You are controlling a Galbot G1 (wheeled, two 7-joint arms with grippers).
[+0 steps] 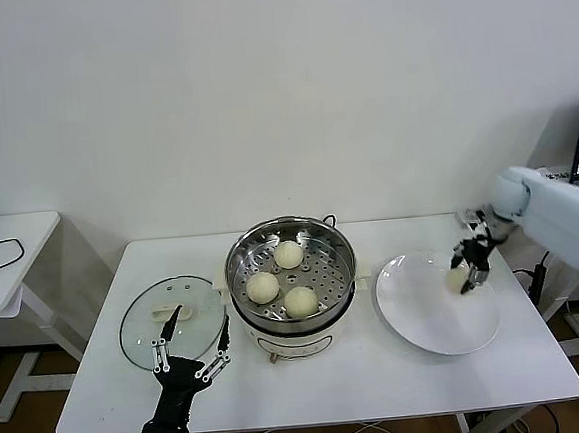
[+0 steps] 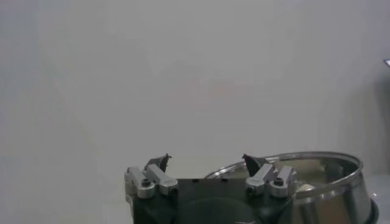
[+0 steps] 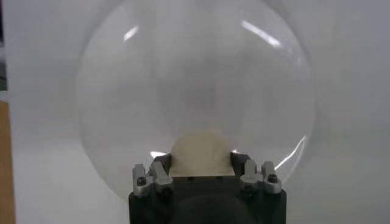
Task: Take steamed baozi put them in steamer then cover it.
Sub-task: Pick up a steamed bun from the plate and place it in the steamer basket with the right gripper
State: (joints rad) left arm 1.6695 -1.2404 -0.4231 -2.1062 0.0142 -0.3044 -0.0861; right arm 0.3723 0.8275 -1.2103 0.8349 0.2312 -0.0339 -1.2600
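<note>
The right gripper (image 1: 467, 275) clamps the last bun (image 1: 459, 277) on the plate (image 1: 429, 331) at 3 o'clock of the steamer (image 1: 291, 274), while the left gripper (image 1: 192, 361) hangs spread apart near the lid (image 1: 172, 321).

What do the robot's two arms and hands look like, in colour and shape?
The right arm has a smooth white shell. Both the left hand and the right hand are black, with silver linkage fingers and dark tips. A black cable shows at the left arm.

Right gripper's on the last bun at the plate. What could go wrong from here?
1. The right gripper pinches the soft last baozi between its fingers; it may squash or slip out on lifting.
2. Three baozi already crowd the steamer; the free spot is tight.
3. The cover lies beside the open left gripper.
</note>
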